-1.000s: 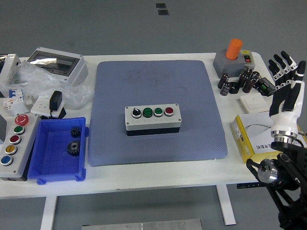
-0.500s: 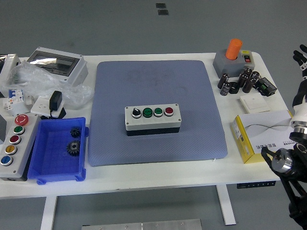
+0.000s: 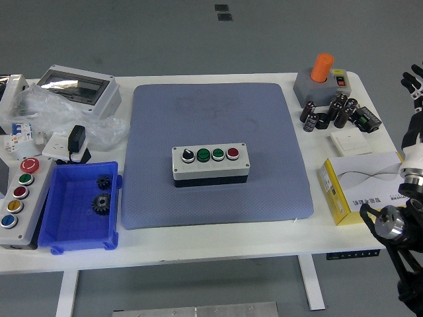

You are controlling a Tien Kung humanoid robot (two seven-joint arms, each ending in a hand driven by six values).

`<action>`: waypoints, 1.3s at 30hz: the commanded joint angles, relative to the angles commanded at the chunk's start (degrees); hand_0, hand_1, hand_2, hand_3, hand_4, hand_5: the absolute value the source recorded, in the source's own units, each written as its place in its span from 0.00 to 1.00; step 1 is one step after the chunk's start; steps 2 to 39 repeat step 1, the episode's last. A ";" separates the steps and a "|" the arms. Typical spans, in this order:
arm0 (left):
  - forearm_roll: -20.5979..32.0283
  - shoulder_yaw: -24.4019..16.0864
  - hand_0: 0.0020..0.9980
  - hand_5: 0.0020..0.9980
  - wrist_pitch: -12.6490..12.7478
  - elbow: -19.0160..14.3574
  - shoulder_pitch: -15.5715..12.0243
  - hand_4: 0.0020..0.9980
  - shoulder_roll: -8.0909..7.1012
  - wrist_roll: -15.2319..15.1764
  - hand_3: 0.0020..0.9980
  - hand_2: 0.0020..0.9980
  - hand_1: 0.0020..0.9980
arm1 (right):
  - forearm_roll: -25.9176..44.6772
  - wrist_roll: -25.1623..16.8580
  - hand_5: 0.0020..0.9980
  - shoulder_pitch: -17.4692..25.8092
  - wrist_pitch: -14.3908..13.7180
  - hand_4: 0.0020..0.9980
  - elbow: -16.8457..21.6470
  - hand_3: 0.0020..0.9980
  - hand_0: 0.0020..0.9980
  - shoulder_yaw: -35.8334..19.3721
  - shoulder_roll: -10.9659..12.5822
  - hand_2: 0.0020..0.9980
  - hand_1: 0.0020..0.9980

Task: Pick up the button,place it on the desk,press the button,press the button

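Note:
A grey button box with a black knob, two green buttons and a red button lies flat on the blue mat in the middle of the table. My right hand is at the picture's right edge, raised beside the table, far from the box, with its fingers spread and nothing in it. Part of the hand is cut off by the frame. My left arm is out of view.
A blue bin with two black gears and a second button box stand at the left. A yellow-and-white carton, black capacitors and a grey base with an orange knob are at the right.
My right hand has moved to the right, from over the table's right side to the picture's edge. The button box has not moved.

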State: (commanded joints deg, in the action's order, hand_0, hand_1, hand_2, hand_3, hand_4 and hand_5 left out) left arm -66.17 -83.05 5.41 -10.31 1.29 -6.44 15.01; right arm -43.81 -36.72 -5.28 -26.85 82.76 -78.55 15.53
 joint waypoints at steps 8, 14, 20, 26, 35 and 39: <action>0.02 0.03 0.59 0.13 0.02 0.00 -0.03 0.50 -0.01 0.04 0.58 0.50 0.53 | -0.31 0.22 0.65 0.01 0.01 0.71 0.03 0.66 0.68 -0.08 0.01 0.65 0.62; 0.02 0.03 0.59 0.13 0.02 0.00 -0.03 0.50 -0.01 0.04 0.58 0.50 0.53 | -0.31 0.22 0.65 0.01 0.01 0.71 0.03 0.66 0.68 -0.08 0.01 0.65 0.62; 0.02 0.03 0.59 0.13 0.02 0.00 -0.03 0.50 -0.01 0.04 0.58 0.50 0.53 | -0.31 0.22 0.65 0.01 0.01 0.71 0.03 0.66 0.68 -0.08 0.01 0.65 0.62; 0.02 0.03 0.59 0.13 0.02 0.00 -0.03 0.50 -0.01 0.04 0.58 0.50 0.53 | -0.31 0.22 0.65 0.01 0.01 0.71 0.03 0.66 0.68 -0.08 0.01 0.65 0.62; 0.02 0.03 0.59 0.13 0.02 0.00 -0.03 0.50 -0.01 0.04 0.58 0.50 0.53 | -0.31 0.22 0.65 0.01 0.01 0.71 0.03 0.66 0.68 -0.08 0.01 0.65 0.62; 0.02 0.03 0.59 0.13 0.02 0.00 -0.03 0.50 -0.01 0.04 0.58 0.50 0.53 | -0.31 0.22 0.65 0.01 0.01 0.71 0.03 0.66 0.68 -0.08 0.01 0.65 0.62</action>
